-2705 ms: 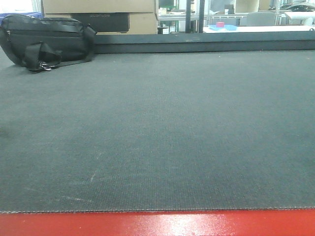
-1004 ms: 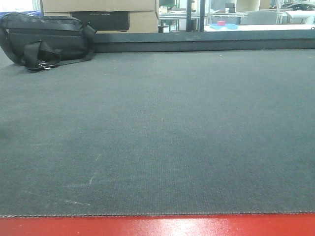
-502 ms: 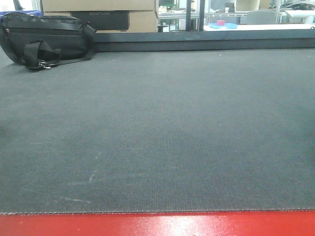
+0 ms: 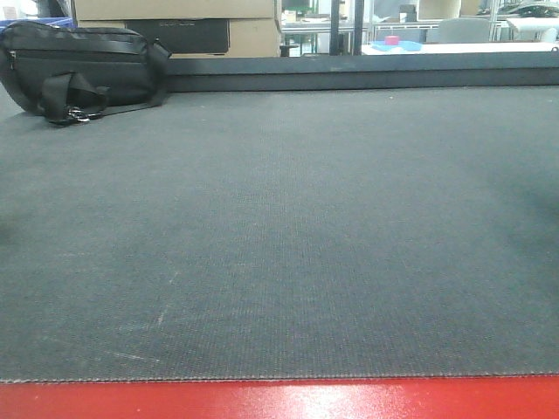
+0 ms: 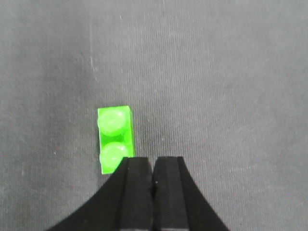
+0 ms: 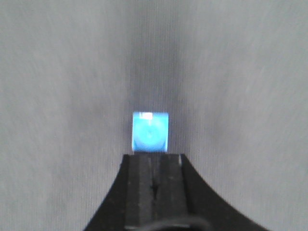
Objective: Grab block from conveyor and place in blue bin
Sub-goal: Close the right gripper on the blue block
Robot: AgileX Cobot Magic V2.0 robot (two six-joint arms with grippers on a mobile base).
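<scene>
The conveyor [image 4: 279, 227] is a wide dark grey woven mat with a glossy red front edge [image 4: 279, 400]. In the left wrist view a bright green two-stud block [image 5: 114, 138] lies on the mat, just ahead and left of my left gripper [image 5: 153, 161], which is shut and empty. In the right wrist view a blue one-stud block [image 6: 150, 131] sits on the mat straight ahead of my right gripper [image 6: 154, 158], right at its tips; the jaws are shut and do not hold it. Neither block nor gripper shows in the front view. No blue bin is clearly in view.
A black bag [image 4: 83, 65] with a strap lies at the mat's far left corner. Cardboard boxes [image 4: 253, 35] stand behind the dark far rail [image 4: 367, 74]. A faint shadow falls on the mat at the right [image 4: 533, 201].
The front view has barely shifted. A faint shadow has appeared on the right side of the mat. The bag has not moved.
</scene>
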